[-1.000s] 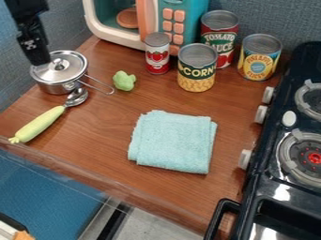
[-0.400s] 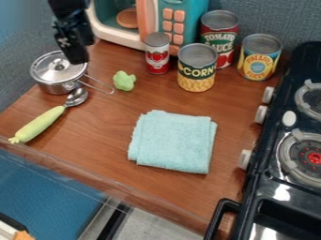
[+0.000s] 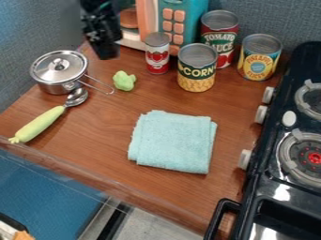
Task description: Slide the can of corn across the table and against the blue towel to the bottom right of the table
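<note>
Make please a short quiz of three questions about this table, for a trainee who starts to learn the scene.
1. True or false: a bare strip of table separates the can of corn from the blue towel.
2. Which can stands just left of the corn in the picture? (a) the small red-and-white can (b) the pineapple can
3. Fill in: the metal pot is covered by its ____.
Key: 1 true; 2 a; 3 lid.
</note>
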